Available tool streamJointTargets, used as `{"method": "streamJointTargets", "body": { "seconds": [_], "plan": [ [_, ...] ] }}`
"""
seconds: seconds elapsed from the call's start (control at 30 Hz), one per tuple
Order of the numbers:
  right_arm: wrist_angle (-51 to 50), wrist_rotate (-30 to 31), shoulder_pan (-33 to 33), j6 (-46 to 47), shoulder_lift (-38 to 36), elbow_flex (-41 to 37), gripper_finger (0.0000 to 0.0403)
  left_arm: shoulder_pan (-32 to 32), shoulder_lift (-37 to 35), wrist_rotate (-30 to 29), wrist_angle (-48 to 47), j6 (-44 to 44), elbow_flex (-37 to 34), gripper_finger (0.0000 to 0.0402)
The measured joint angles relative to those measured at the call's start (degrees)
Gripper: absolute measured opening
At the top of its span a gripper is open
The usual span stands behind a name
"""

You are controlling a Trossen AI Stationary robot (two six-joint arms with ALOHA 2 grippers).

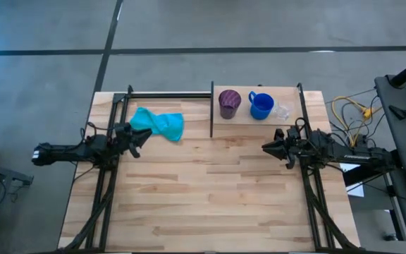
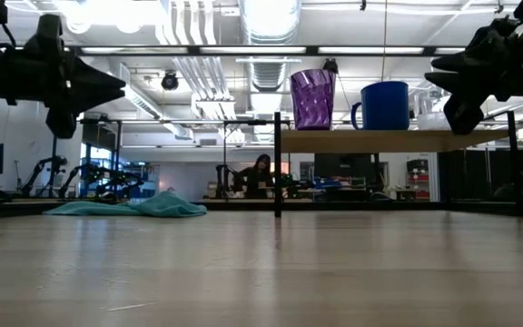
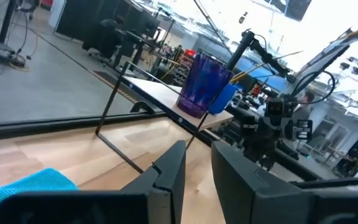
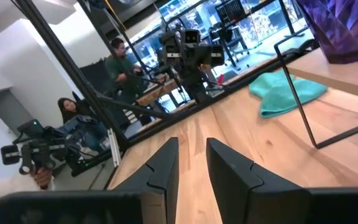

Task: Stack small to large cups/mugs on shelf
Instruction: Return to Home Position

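Note:
Three vessels stand in a row on the light-wood shelf (image 1: 256, 123) at the table's far right: the purple ribbed tumbler (image 1: 229, 103), the blue mug (image 1: 261, 106) and the small clear cup (image 1: 282, 111). Each rests on its base, apart from the others. In the low view the tumbler (image 2: 312, 98) and mug (image 2: 385, 104) stand upright on the shelf board (image 2: 379, 140). My left gripper (image 1: 141, 143) hovers open at the table's left, beside the teal cloth. My right gripper (image 1: 265, 148) hovers open just near of the shelf, below the clear cup. Neither holds anything.
A teal cloth (image 1: 159, 123) lies crumpled on the tabletop left of the shelf, next to my left gripper. Black posts (image 1: 211, 109) frame the shelf. The wide striped tabletop (image 1: 210, 197) stretches toward the near edge. People (image 4: 120, 59) are in the room beyond the table.

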Motion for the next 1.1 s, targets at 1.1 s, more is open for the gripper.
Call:
{"method": "streamJointTargets", "body": {
  "seconds": [1.1],
  "plan": [
    [-0.93, 0.0, 0.0, -0.2, 0.0, 0.01, 0.0077, -0.02, 0.87, 26.3, -2.43, 6.0, -0.17, 0.0063]
  ]
}}
